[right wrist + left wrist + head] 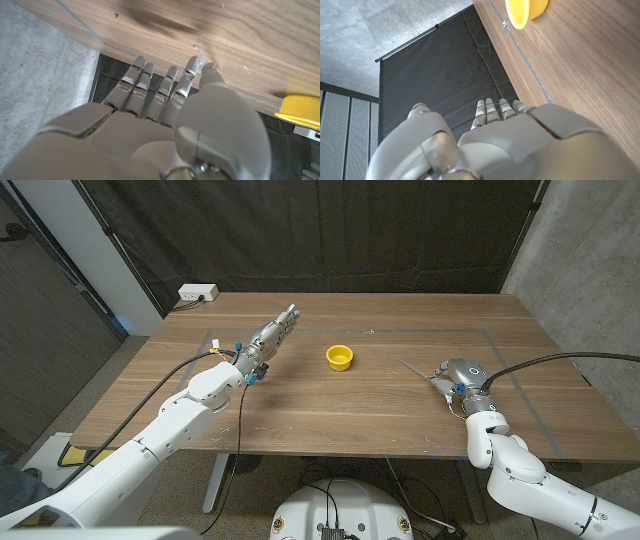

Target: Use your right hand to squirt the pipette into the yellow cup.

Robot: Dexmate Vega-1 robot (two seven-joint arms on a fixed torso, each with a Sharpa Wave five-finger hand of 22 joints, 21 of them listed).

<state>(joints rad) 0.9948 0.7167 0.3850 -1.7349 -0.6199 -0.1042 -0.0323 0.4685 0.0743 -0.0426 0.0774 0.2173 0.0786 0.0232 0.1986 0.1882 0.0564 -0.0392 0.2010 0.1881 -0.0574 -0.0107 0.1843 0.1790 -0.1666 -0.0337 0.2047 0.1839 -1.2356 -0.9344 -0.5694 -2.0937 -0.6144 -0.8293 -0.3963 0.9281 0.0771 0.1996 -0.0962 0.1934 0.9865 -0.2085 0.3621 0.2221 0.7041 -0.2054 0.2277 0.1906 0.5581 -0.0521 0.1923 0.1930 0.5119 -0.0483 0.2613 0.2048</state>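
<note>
While the right hand (456,376) covers the pipette (414,367), only its thin tip shows past the fingers (172,82); grip unclear. Left hand (268,340) fingers straight, holding nothing; cup (340,357) between.

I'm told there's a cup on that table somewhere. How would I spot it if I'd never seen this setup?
Start with the big wooden table in front of the dark curtain. Near its middle, between the left hand and the right hand and touching neither, sits the yellow cup. It is a small, low, round cup, open side up, and the one bright yellow thing on the brown wood.
</note>
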